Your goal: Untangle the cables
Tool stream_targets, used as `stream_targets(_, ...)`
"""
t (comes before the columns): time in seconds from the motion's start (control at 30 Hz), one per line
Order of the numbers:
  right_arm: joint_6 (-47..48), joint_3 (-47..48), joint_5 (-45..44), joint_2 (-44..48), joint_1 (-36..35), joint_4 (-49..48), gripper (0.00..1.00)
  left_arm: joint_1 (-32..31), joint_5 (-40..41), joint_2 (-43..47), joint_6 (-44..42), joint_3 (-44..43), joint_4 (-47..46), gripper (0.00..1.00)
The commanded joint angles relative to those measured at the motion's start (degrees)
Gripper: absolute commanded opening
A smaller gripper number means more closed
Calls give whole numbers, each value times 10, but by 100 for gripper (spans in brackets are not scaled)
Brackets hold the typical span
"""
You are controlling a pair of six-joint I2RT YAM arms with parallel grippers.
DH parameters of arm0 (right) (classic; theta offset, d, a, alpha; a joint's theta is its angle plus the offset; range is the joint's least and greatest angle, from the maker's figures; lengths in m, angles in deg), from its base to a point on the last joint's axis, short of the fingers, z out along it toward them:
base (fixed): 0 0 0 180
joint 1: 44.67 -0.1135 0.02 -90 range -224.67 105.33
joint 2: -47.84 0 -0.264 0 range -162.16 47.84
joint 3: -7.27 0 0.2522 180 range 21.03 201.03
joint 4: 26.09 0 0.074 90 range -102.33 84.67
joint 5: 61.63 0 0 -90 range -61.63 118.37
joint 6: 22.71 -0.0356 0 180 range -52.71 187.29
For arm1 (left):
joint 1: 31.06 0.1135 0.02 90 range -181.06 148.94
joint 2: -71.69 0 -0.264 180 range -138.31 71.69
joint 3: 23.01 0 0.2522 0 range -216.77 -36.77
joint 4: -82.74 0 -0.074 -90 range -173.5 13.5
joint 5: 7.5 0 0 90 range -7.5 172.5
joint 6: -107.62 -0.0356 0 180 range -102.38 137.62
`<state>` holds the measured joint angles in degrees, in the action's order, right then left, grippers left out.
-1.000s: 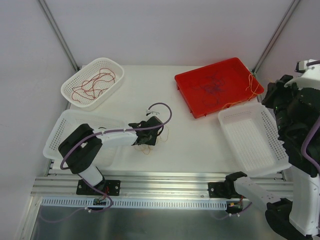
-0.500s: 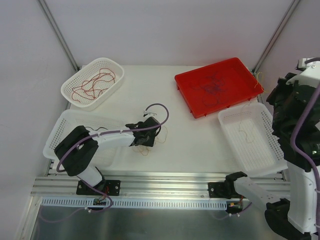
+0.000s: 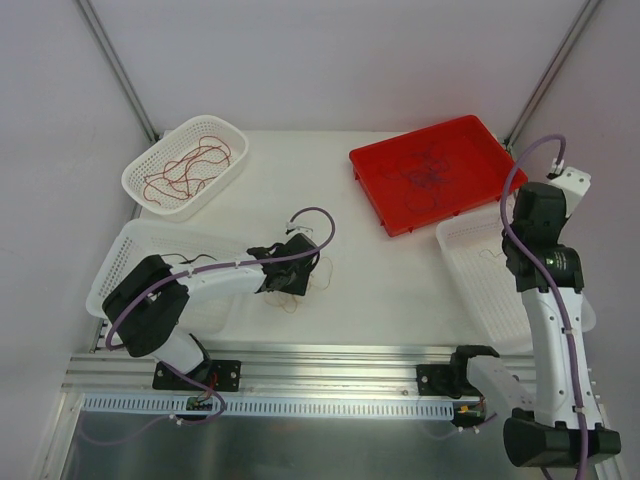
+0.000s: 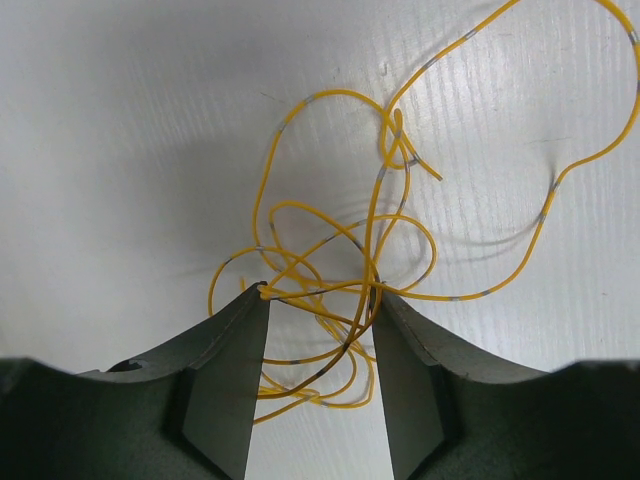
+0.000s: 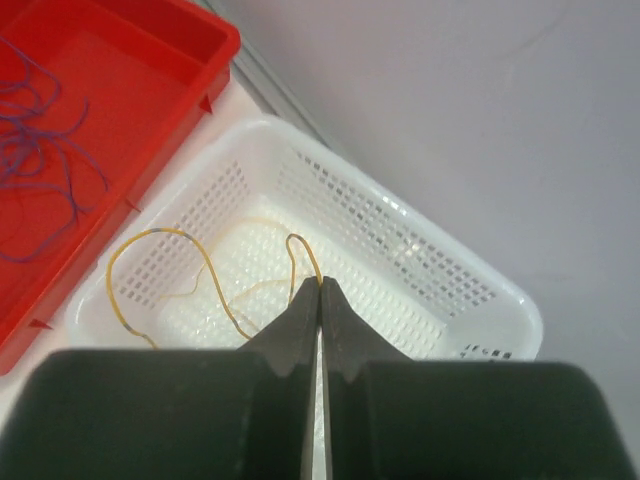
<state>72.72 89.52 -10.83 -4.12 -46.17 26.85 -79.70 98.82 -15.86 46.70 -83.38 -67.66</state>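
Left end effector (image 4: 320, 297): fingers apart, low over the table (image 4: 120, 120), straddling the near edge of a yellow clump (image 4: 368, 240). Several loops run between the fingers, but nothing is pinched yet.

Right end effector (image 5: 320, 285): fingers pressed together on a yellow strand (image 5: 160, 231) at the tips. The rest of the strand droops in loose loops into the white basket (image 5: 430, 280) below.

Other cables are sorted apart:
- A purple cable (image 3: 425, 182) lies in the red tray (image 3: 470, 150).
- A red cable (image 3: 190, 165) lies in the far-left basket (image 3: 140, 185).

Handling, my read:
- The wire is very thin, almost weightless and fully limp. It keeps its curls, so loops spring and snag on each other.
- It won't break from a squeeze, but pulling hard on a crossing will likely cinch a knot.
- The smooth jacket could slip out of flat pads unless it is caught squarely near the fingertips.

Where to grab the clump:
- A free end beats the dense middle. One short end pokes out at the upper right of the clump in the left wrist view.
- The wide outer loop on the right is the next option.
- Closing where the fingers are now would likely catch several strands at once and lift the whole clump.
- For the held strand, just opening over the basket should drop it. It could cling to a pad because it's so light.
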Motion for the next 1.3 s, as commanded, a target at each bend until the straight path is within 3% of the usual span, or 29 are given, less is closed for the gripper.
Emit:
stream_targets(0.0,-105,-38,31,24,13,-11,2,5,-18,4,-10,-3,12,46)
stream_targets(0.27,-245,-181,139,2,129,-6,16,5,-41,-5,-17,-20,11,46)
stream_targets(0.37,-256,-177,144,2,142,5,69,5,-49,-7,-15,-24,11,46)
stream_targets(0.4,-254,-173,142,3,142,6,93,5,-51,-8,-15,-26,11,46)
stream_targets(0.43,-242,-168,152,4,142,6,99,5,-57,-10,-15,-27,11,46)
stream_targets(0.67,-173,-147,221,31,77,-25,97,0,-83,-38,-14,-61,11,47)
stream_targets(0.8,-112,-135,338,16,-18,-54,97,-11,-99,-53,-14,-82,10,48)
stream_targets(0.93,-75,-145,387,-18,-134,-90,97,-26,-114,-62,-17,-104,6,49)
stream_targets(1.13,-124,-193,425,-95,-249,-181,99,-29,-103,-19,-6,-93,5,57)
stream_targets(1.27,-154,-221,433,-173,-283,-253,85,-29,-90,20,0,-70,5,65)
